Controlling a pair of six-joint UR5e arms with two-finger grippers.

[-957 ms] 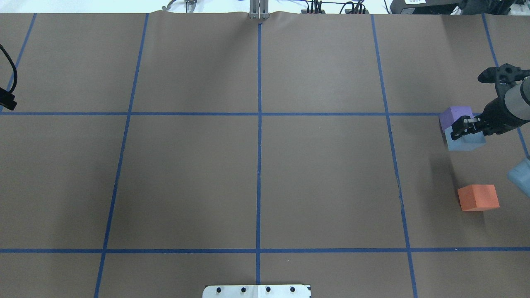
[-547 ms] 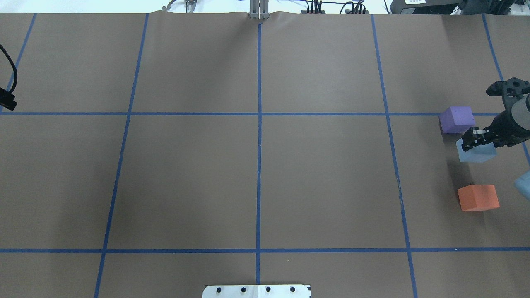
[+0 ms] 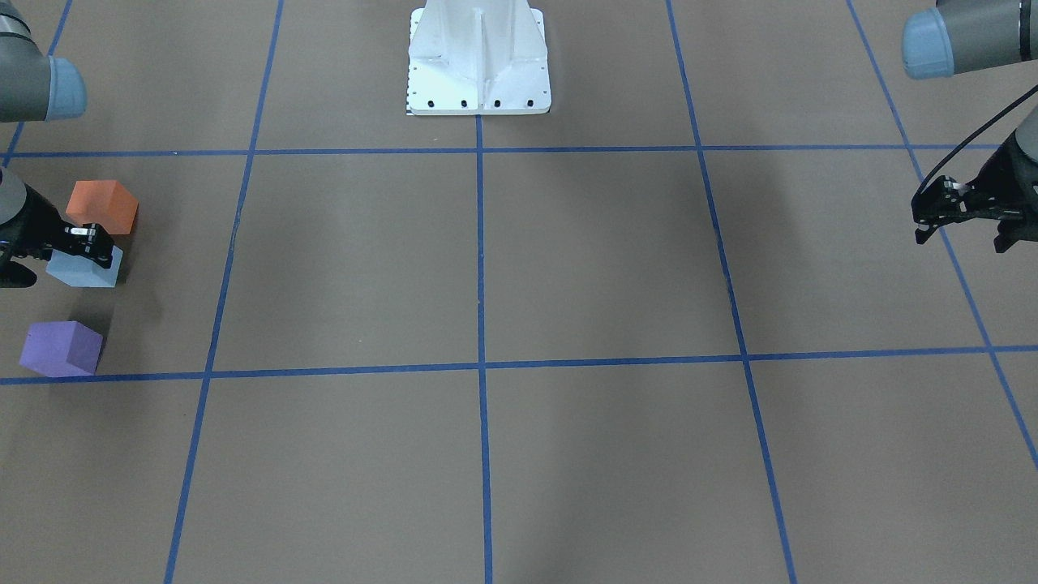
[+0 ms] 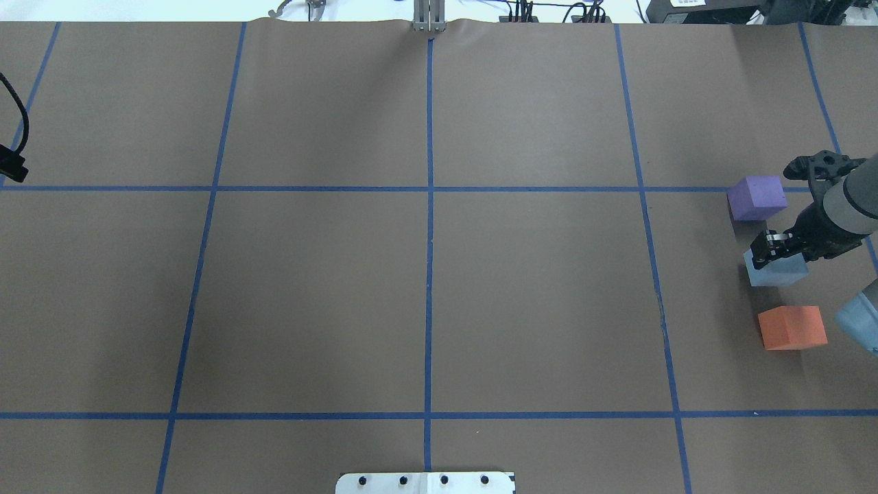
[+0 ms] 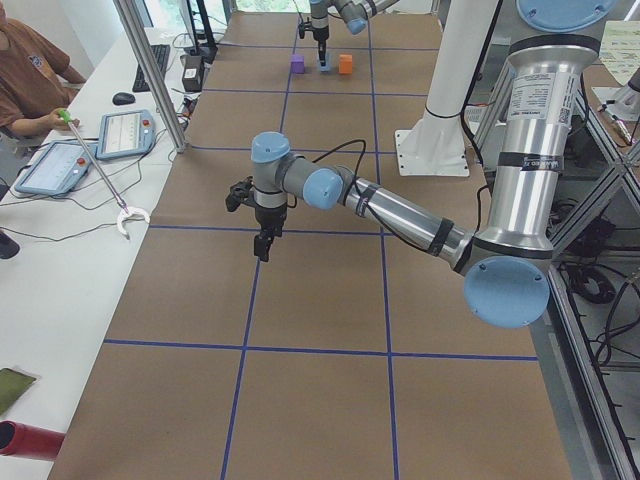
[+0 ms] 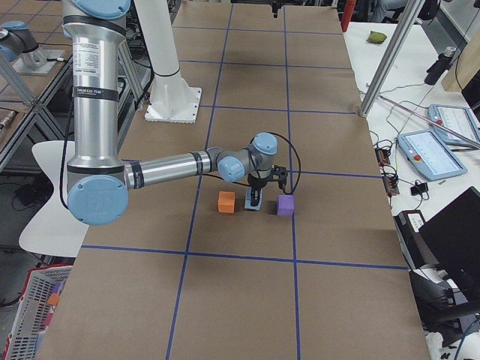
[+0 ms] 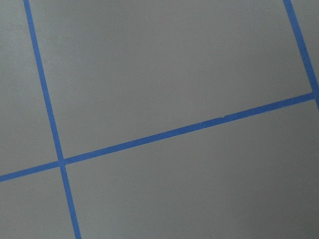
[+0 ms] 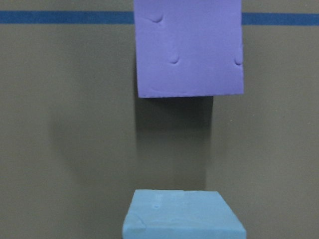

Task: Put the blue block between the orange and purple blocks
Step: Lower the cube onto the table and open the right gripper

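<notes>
My right gripper (image 4: 772, 256) is shut on the light blue block (image 4: 776, 273) and holds it low over the table. The blue block is between the purple block (image 4: 756, 197) and the orange block (image 4: 792, 327), apart from both. I cannot tell whether it touches the table. The front view shows the orange block (image 3: 101, 206), the blue block (image 3: 81, 272) and the purple block (image 3: 61, 348) in a column. The right wrist view shows the blue block (image 8: 182, 214) near and the purple block (image 8: 189, 47) beyond it. My left gripper (image 3: 961, 223) hangs empty at the far side of the table; its jaws are unclear.
Brown paper with a blue tape grid (image 4: 429, 189) covers the table. The white robot base (image 3: 478, 61) stands at the middle of the near edge. The left wrist view shows only bare paper and tape lines (image 7: 149, 139).
My right gripper has carried the blue block away from the purple block's side, towards the orange block. It now sits in the gap between them. The left arm has not moved.
</notes>
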